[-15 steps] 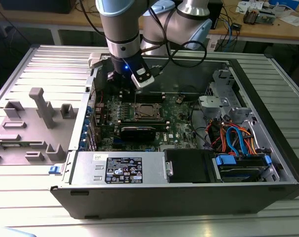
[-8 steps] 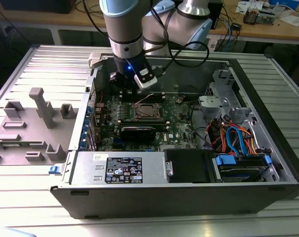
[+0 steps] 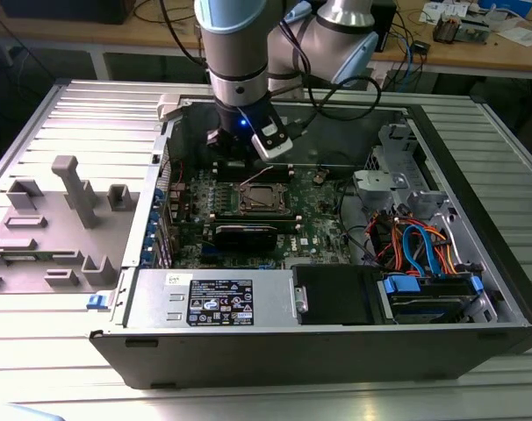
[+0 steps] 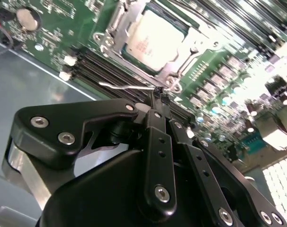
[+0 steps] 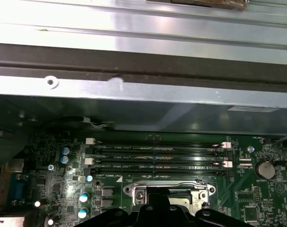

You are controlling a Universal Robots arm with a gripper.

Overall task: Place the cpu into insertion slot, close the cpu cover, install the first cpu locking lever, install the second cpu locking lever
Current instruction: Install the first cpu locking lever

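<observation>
— End effector point(image 4: 159, 97): what has it got?
— Its two black fingers are pressed together on the tip of a thin wire locking lever point(image 4: 127, 86), which sticks out just beside the socket, in front of the memory slots point(image 4: 98, 71).
— And the cpu point(image 4: 153, 37)?
— Seated in the insertion slot point(image 3: 243, 202), silvery top up. The cpu cover point(image 4: 114, 26) looks to lie flat around it, its window framing the chip. Another wire lever point(image 4: 192, 49) runs along a different side of the socket. Whether it is hooked down I cannot tell.
— What holds all this?
— An open computer case point(image 3: 336, 355) lying on the ribbed metal bench point(image 3: 248, 403). Inside are the green motherboard point(image 5: 257, 198) and a grey power supply point(image 3: 152, 307) along the near wall. At the exterior view's right there is a drive bay point(image 3: 428, 294) with blue and orange cables point(image 3: 415, 241). Beside the case, at the exterior view's left, sits a grey moulded fixture point(image 3: 64, 219).
— Any writing?
— A black-and-white label point(image 3: 220, 303) on the power supply and faint print on the chip. I can read neither.
— Anything hidden?
— In the exterior view the arm's wrist point(image 3: 240, 88) covers the fingers. In the first wrist view the black body of the end effector covers part of the socket.
</observation>
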